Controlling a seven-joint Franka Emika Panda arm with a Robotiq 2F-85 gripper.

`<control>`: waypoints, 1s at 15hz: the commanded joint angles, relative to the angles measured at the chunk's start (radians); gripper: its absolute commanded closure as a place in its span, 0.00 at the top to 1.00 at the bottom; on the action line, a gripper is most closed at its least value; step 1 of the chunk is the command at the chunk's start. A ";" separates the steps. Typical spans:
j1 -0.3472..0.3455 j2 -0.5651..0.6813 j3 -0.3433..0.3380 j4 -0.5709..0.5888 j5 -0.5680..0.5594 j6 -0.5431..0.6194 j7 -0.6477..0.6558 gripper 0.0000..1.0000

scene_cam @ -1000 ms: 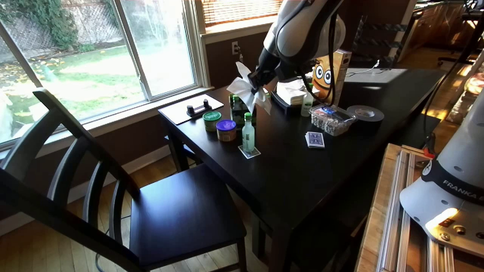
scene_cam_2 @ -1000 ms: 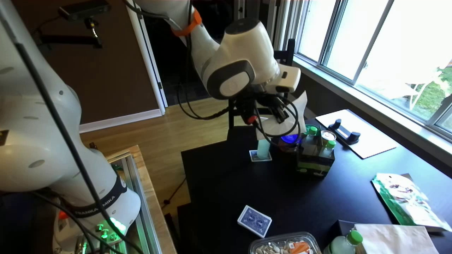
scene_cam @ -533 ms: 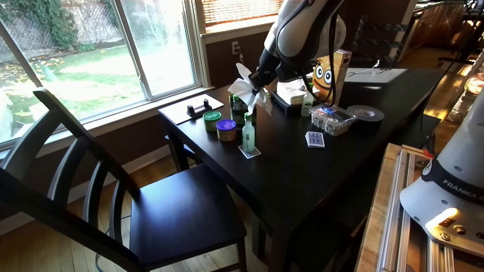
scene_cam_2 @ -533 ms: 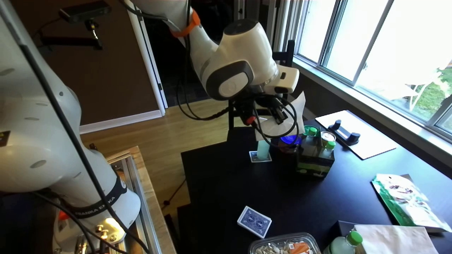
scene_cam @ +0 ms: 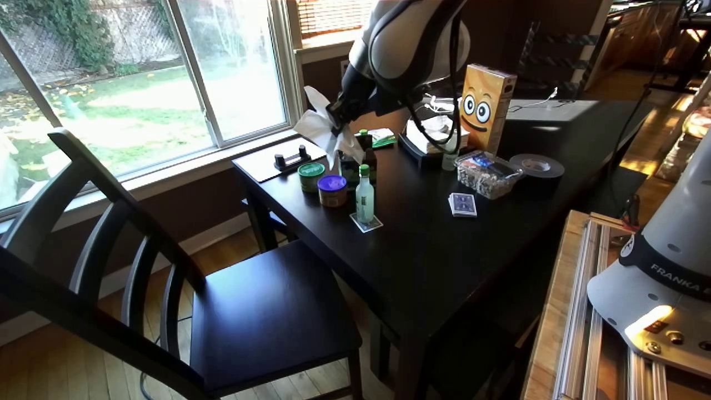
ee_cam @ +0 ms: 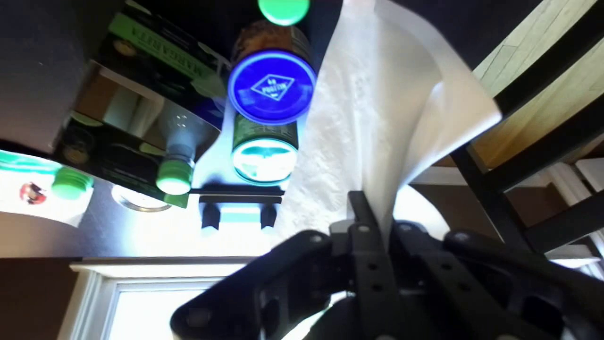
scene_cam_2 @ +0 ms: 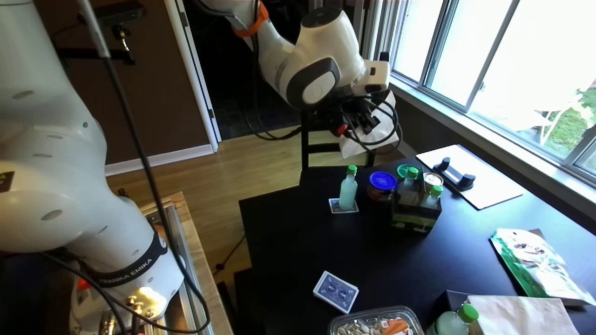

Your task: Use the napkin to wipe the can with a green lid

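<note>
The can with a green lid [scene_cam: 311,176] stands upright on the table behind a blue-lidded can. Its lid also shows in an exterior view [scene_cam_2: 407,170], partly behind a bottle carrier, and in the wrist view [ee_cam: 265,159], where glare whitens it. My gripper [ee_cam: 377,217] is shut on the white napkin [ee_cam: 339,127], pinching it near its middle so its corners flare out. In an exterior view the gripper [scene_cam: 337,123] holds the napkin [scene_cam: 319,130] in the air above the cans, apart from the green lid. The fingertips are partly hidden by cloth and cables in an exterior view [scene_cam_2: 372,124].
The blue-lidded can [scene_cam: 332,192] and a bottle [scene_cam: 365,199] on a card stand near the green-lidded can. The carrier [scene_cam_2: 416,216] with bottles is close beside. A white board with a black stand [scene_cam_2: 454,176] lies by the window. A chair [scene_cam: 278,311] stands at the table.
The arm has carried the napkin toward the window and the cans. It has uncovered the bottle on the card and the blue lid in an exterior view. The grip is unchanged.
</note>
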 commanded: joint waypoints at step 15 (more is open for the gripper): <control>0.086 0.616 -0.146 0.698 -0.154 -0.152 -0.049 0.01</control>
